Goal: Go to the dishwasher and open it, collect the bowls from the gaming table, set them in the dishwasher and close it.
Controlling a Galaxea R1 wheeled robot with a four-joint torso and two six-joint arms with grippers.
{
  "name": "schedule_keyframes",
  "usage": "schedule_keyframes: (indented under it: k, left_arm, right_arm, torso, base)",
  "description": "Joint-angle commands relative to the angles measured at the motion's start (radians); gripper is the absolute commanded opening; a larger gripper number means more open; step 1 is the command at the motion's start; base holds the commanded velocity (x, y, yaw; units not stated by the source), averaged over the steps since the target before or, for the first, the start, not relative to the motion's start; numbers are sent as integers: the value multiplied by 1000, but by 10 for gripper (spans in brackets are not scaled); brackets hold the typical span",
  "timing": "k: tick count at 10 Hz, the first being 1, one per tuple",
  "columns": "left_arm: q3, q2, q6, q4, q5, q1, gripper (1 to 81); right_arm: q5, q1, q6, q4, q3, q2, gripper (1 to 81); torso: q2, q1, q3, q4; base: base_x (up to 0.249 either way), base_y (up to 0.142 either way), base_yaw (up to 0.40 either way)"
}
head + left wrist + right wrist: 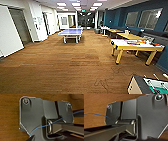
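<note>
Two game tables stand out for you on the brown wood-look floor [62, 67]: the yellow gaming table [136, 47] and, beyond it toward the far end of the room, a blue table-tennis table [72, 32]. Take the gaming table as your landmark. Its white top carries colourful graphics and some small coloured things too blurred for you to name, and its yellow legs stand on the floor close to the dark blue wall [117, 17]. Just behind it, along that same wall, sits a row of wooden counters [130, 36]. Nearer to you than the gaming table, at the edge of the head view, you see a corner of a foosball table [147, 87] with a green field. Across the room from the gaming table are white walls and a grey door [19, 25]. Your wrist cameras look down on the same brown floor, with a thin blue cable [52, 123] crossing the robot's dark plate; you cannot tell from them whether either arm's fingers are apart or together.
</note>
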Motion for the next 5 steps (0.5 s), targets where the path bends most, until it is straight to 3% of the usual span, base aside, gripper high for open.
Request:
schedule_keyframes:
  k: [1, 5]
  left_arm:
    - [3, -8, 6, 0, 63, -37, 811]
    - [3, -5, 6, 0, 63, -37, 811]
  right_arm:
    - [-55, 43, -2, -3, 9, 4, 811]
    - [-55, 38, -2, -8, 9, 4, 811]
  torso:
    - [0, 1, 0, 0]
    - [0, 1, 0, 0]
  base:
    - [170, 0, 0]
    - [170, 0, 0]
